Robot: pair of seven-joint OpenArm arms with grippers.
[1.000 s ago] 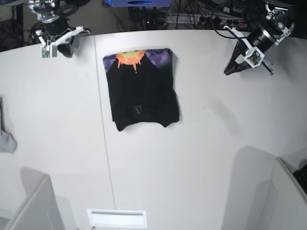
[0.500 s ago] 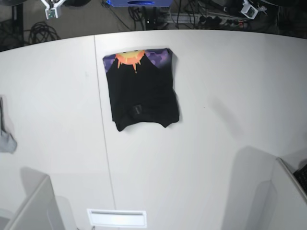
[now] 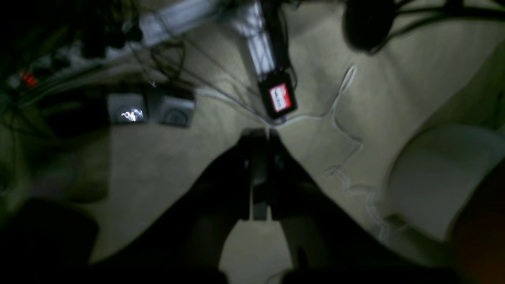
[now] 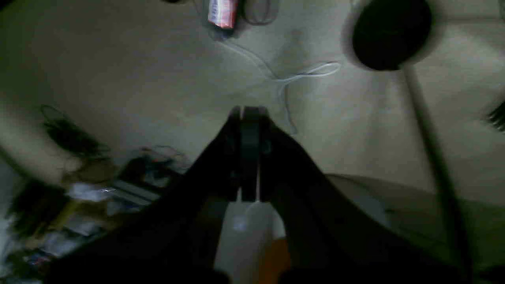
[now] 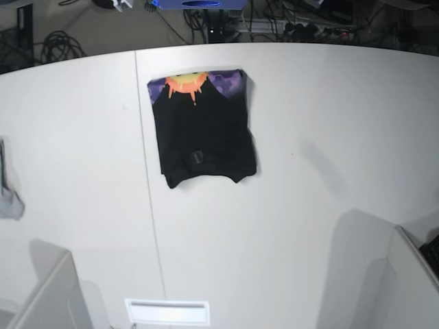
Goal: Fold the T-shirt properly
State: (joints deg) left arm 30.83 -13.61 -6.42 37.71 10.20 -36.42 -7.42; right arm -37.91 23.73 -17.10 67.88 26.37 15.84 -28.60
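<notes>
shirt: the t-shirt (image 5: 204, 133) lay flat on the white table (image 5: 329, 137), far middle, folded into a compact dark rectangle with a strip of the purple-and-orange print showing along its far edge.
left pincer: my left gripper (image 3: 258, 136) was pressed together, clamped on nothing, hanging over the floor and cables off the table.
right pincer: my right gripper (image 4: 248, 112) was together too, empty, also over the floor.
done: i judged the folding finished, with sleeves tucked away and edges roughly square.
left: maybe only neatening the wavy near hem.
aside: a small grey cloth (image 5: 9, 199) sat at the table's left edge.
</notes>
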